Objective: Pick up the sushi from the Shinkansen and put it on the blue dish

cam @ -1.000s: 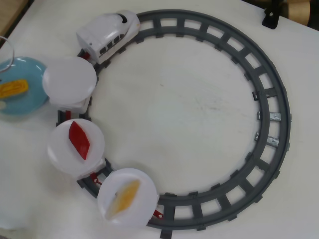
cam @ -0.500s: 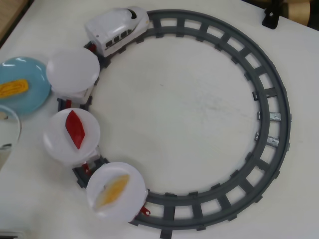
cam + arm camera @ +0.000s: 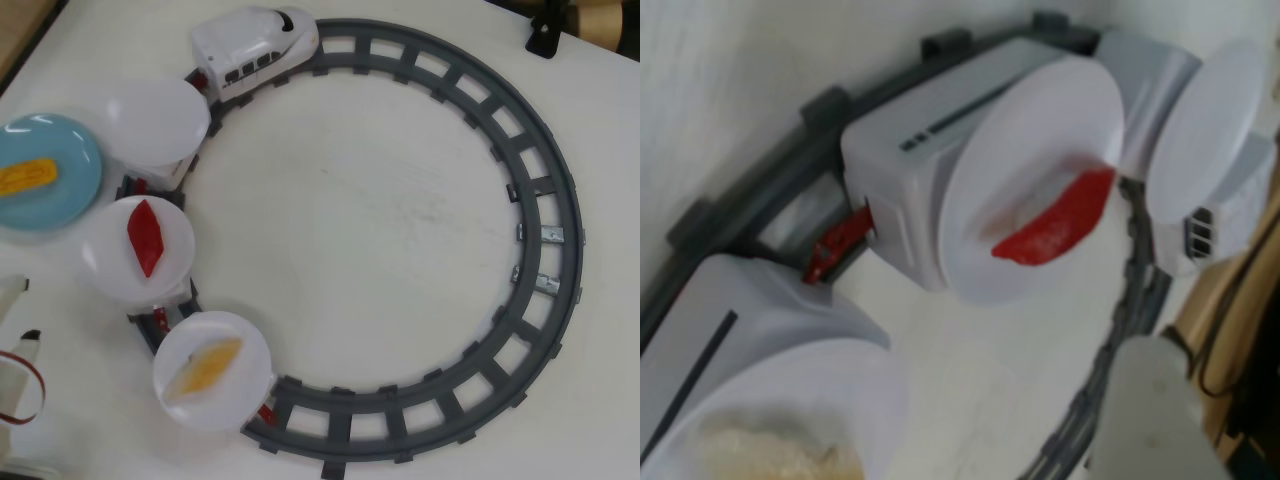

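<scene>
The white Shinkansen (image 3: 255,50) stands at the top left of the grey ring track (image 3: 545,200). It pulls three cars topped with white dishes. The first dish (image 3: 155,120) is empty, the second holds a red diamond piece (image 3: 146,236), and the third holds a paler yellow wedge (image 3: 205,365). The orange-yellow sushi (image 3: 25,177) lies on the blue dish (image 3: 60,150) at the left edge, beside the track. My gripper (image 3: 22,340) shows only partly at the lower left edge, apart from the dish and the sushi. In the wrist view one blurred finger (image 3: 1150,410) shows, holding nothing, with the red piece (image 3: 1050,225) beyond it.
The track rings the white table (image 3: 360,220). A red cable (image 3: 30,395) loops by the arm at the lower left. A black and tan object (image 3: 575,20) sits at the top right corner. The wrist view shows cables (image 3: 1240,300) at the right.
</scene>
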Tool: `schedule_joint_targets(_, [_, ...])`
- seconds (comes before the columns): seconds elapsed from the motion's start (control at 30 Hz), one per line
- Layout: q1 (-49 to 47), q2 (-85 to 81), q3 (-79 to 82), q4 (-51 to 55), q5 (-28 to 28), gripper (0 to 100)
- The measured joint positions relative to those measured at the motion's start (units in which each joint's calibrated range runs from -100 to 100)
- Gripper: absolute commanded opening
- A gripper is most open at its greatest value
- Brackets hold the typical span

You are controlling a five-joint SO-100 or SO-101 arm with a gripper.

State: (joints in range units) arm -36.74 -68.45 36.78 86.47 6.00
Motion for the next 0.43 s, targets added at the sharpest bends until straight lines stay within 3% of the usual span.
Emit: schedule_joint_targets(0.43, [0.41,-0.42,0.0,0.0,0.0,20])
